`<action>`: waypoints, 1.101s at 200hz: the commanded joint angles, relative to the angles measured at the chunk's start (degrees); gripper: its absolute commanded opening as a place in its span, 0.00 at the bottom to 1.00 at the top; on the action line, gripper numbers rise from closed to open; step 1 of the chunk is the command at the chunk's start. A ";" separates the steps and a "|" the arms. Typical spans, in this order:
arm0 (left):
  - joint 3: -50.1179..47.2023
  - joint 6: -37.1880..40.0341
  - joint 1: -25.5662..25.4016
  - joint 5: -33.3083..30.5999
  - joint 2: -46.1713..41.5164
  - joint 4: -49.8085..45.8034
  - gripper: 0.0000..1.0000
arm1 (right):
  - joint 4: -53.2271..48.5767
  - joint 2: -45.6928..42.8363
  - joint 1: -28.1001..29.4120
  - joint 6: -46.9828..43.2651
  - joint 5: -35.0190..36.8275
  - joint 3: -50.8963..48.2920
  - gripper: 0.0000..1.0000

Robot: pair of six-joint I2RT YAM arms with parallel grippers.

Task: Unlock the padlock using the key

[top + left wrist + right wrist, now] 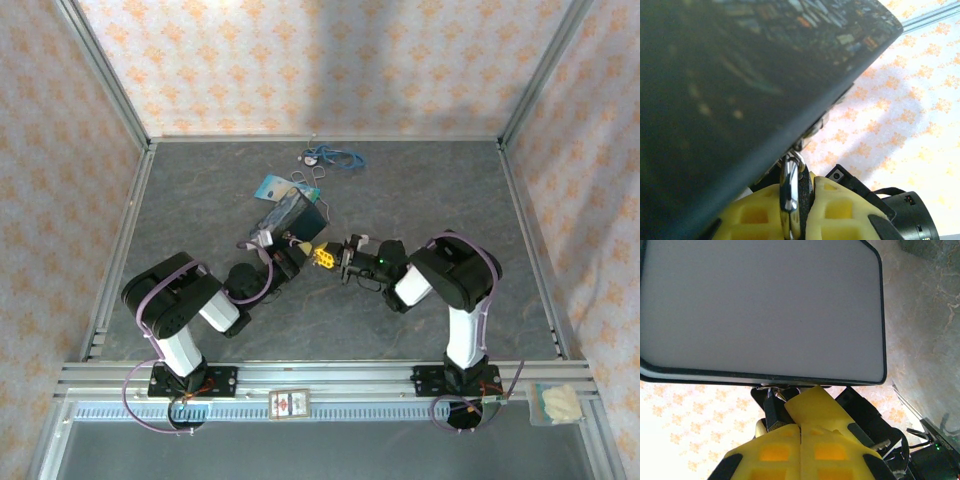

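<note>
The starry blue box (290,213) is tilted up at mid-table. From its latch hangs the padlock (789,185), a silvery shackle on a dark body (772,412). My left gripper (801,207) is shut on the padlock, with shackle and body pinched between its yellow fingers (840,210). My right gripper (800,432) is shut just below and right of the padlock's body, pads pressed together with nothing seen between them. A left finger (815,405) rests against it. A small silvery toothed piece that looks like the key (883,444) shows lower right. From above, the left gripper (307,249) and right gripper (330,260) meet tip to tip.
A blue card on a wire ring (272,187) lies behind the box, and a blue cord (335,157) lies near the back wall. A small card (290,403) and a clear bag (556,403) sit on the front rail. Metal frame posts edge the table.
</note>
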 commanded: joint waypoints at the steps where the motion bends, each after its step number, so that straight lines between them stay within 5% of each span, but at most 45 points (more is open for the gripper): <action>1: 0.66 4.76 -2.70 10.98 0.51 15.22 0.00 | 18.74 1.20 1.10 22.79 -2.82 4.39 0.00; 48: -1.13 3.00 -2.75 7.55 0.27 15.23 0.00 | 18.07 2.06 0.72 16.66 -5.02 5.58 0.00; 93: -4.50 0.92 -2.61 2.52 -0.94 13.79 0.00 | 7.23 -0.82 0.42 -5.75 -3.39 1.96 0.14; 151: -5.40 2.05 -2.59 -4.90 -9.25 -4.96 0.00 | -33.14 -18.87 0.04 -38.34 6.36 -1.36 0.41; 189: -0.64 5.37 -2.81 -4.62 -13.50 -22.26 0.00 | -66.59 -31.55 0.09 -60.84 23.37 4.60 0.45; 220: 4.27 9.14 -3.67 -4.69 -15.76 -36.95 0.00 | -77.34 -36.71 0.09 -70.21 33.53 8.12 0.46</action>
